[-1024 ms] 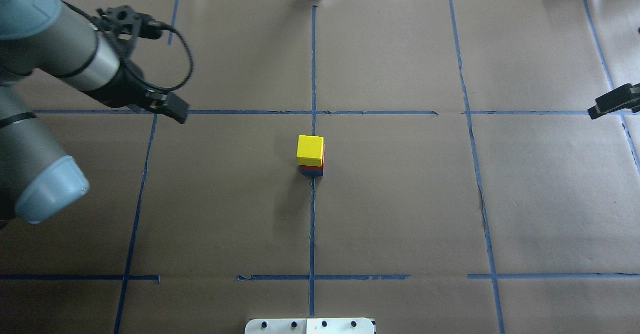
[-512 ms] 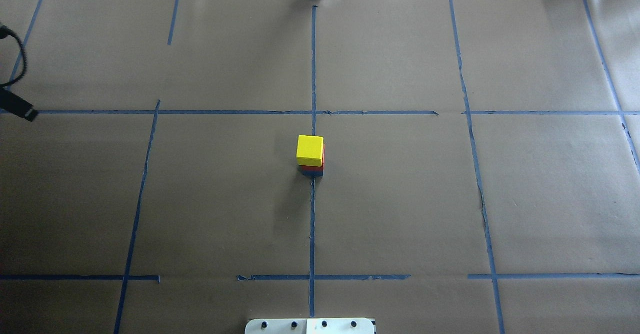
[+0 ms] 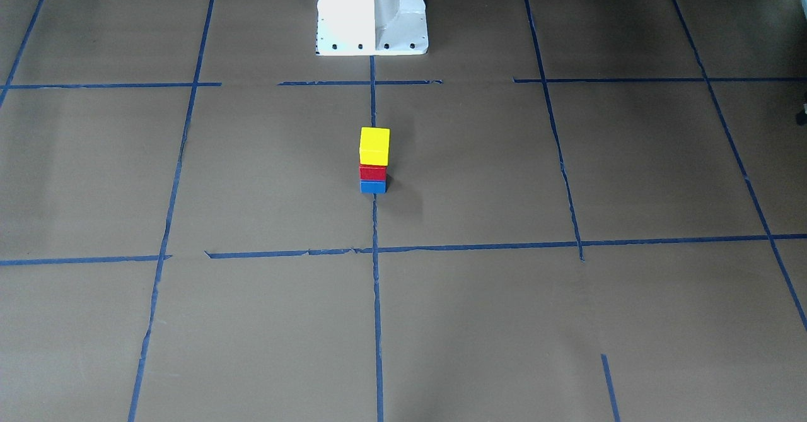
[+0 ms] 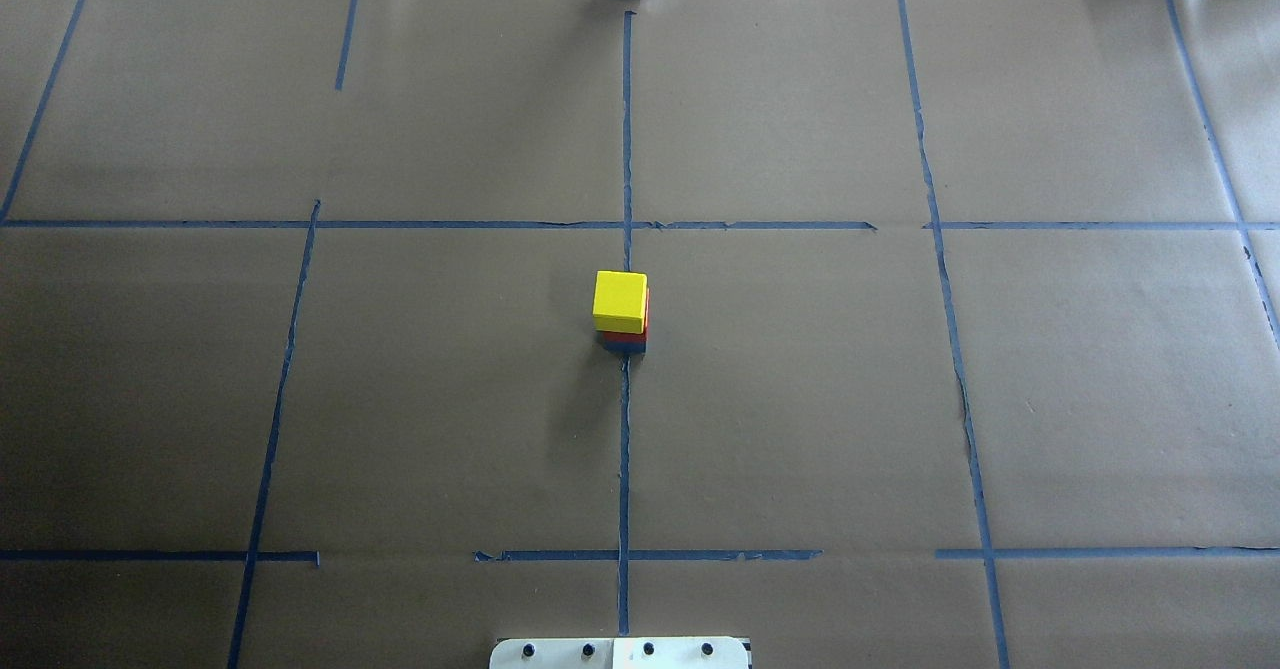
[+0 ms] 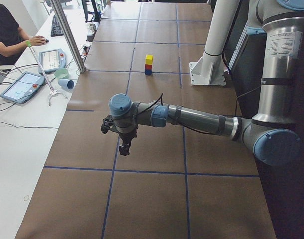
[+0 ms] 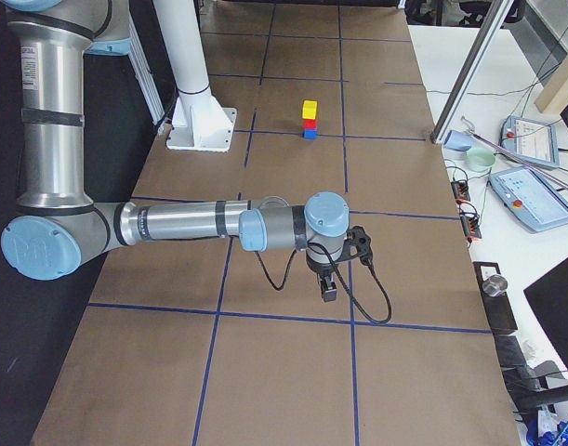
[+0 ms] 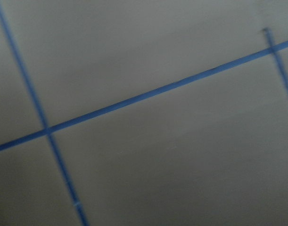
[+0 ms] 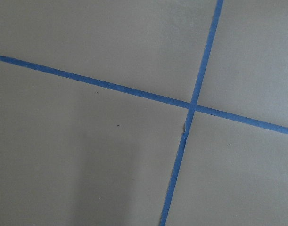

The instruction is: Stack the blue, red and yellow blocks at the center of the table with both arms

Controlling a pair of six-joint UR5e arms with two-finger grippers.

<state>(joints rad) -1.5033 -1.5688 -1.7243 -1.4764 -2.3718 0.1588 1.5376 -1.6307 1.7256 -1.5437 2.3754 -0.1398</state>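
The yellow block (image 4: 620,296) is sitting on top of the red block (image 3: 372,172), which is resting on the blue block (image 3: 373,187), and the three are forming one upright stack with nothing gripping it. The blue block is lying flat on the brown surface (image 4: 800,399), and the stack is standing straight out in front of the white base (image 3: 372,12), on the blue tape line (image 3: 376,270) that is running forward from the base's middle, between two cross lines of tape. In the overhead view a thin strip of red is showing along the yellow block's right edge. Both arms are reaching out low over the surface, well off to either side of the base and well apart from the stack. The left claw (image 5: 125,148) is hanging point-down off the base's left side, above a tape line, and is showing in the left side view only, so I cannot tell whether it is spread or pressed together. The right claw (image 6: 328,288) is hanging likewise off the base's right side, with a black cable looping beside it; it too is showing in a side view only, so I cannot tell how its jaws are standing. Both wrist cameras are looking down on brown paper crossed by blue tape, the left one blurred.
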